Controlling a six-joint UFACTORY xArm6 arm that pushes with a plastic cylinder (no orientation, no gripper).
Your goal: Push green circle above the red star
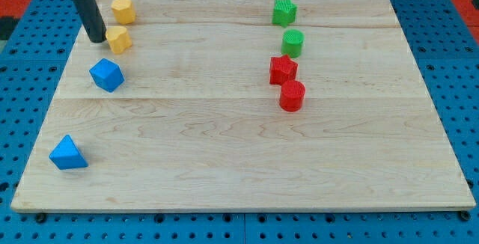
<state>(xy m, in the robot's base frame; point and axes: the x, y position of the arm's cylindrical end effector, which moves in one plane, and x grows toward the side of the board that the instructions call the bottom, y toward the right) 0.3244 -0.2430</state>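
Green circle just above red star (no legible writing)

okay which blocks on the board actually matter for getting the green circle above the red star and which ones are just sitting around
Part of the job:
green circle
red star, directly below the green circle
my tip, far off at the view's left beside the lower yellow block

Just lying about:
green star
red cylinder
upper yellow block
blue cube
blue pyramid

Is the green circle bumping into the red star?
Cannot tell. In the camera view the green circle sits just above the red star; their edges meet or overlap with no board visible between, but that may only be the viewing angle.
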